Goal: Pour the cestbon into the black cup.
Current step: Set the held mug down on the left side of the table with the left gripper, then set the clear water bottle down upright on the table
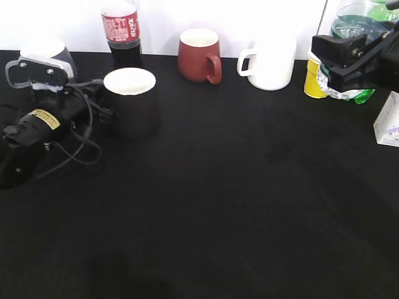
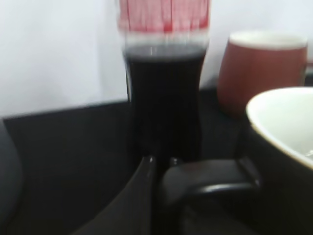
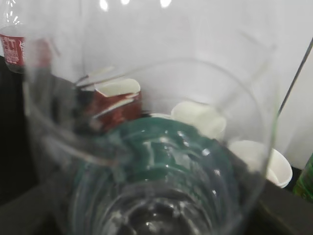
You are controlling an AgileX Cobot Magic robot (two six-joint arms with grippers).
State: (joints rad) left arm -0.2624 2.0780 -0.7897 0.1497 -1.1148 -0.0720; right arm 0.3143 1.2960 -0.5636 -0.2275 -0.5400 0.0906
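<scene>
The left arm (image 1: 34, 134) is matte black, with a rounded cylindrical link behind the end effector. A yellow label with dark print sits on top of that link. Loose black cables loop beside it and run toward the left gripper (image 1: 100, 103). Behind the gripper sits a grey wrist-camera bracket (image 1: 34, 71) with small dark screws. The right arm (image 1: 355, 56) is black and blocky, built from angular plates.

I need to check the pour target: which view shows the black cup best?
The exterior view: the whole black cup stands upright, its white inside visible. The left wrist view shows only part of its rim and handle, blurred; the right wrist view doesn't show it.
</scene>
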